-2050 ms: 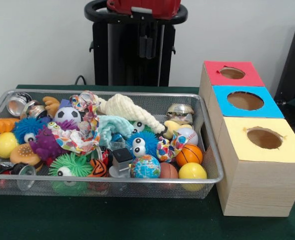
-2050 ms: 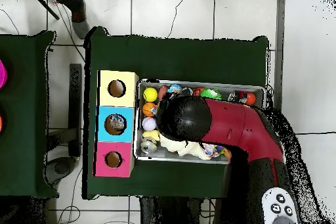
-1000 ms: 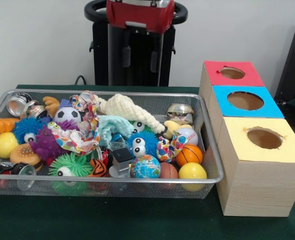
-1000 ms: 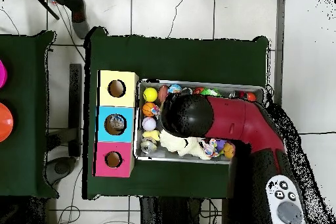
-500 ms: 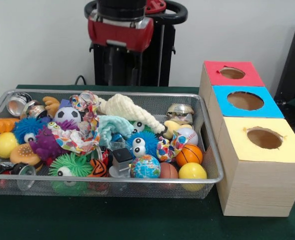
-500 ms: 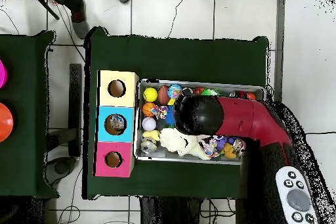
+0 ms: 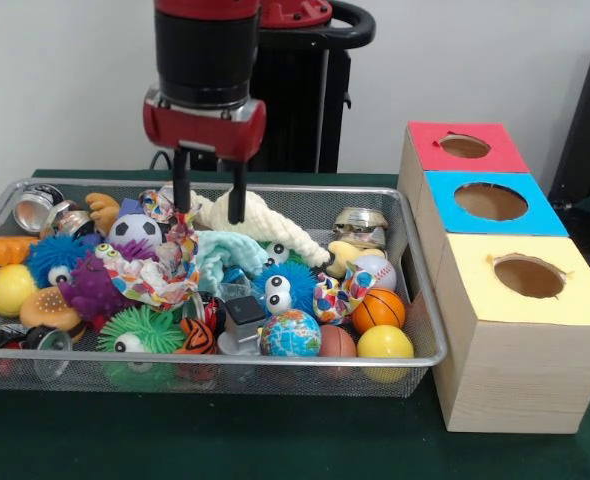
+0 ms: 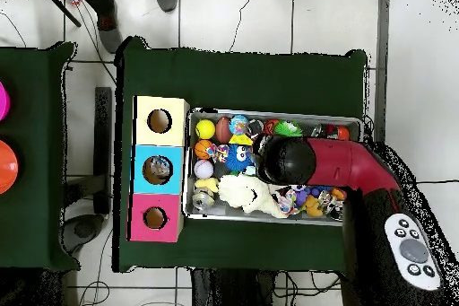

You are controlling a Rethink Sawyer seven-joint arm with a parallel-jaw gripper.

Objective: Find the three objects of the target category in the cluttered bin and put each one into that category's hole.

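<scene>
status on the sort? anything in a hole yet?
Done: nothing that shows. The red and yellow holes look empty; the overhead view shows something in the blue hole, unclear what.
In hand: nothing. The gripper hangs open and empty over the bin, its tips well above the toys.
Left: apparently all three picks; the bin is full.

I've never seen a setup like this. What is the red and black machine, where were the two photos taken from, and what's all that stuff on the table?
The machine is a robot arm; its grasping tool hangs open and empty above a wire bin heaped with small toys: balls, fuzzy creatures, cloths, metal tins. One photo faces the robot across the green table; the other looks straight down, where the arm covers part of the bin. Beside the bin stand three wooden boxes with holes on top: red, blue and yellow. Nothing is held.
</scene>
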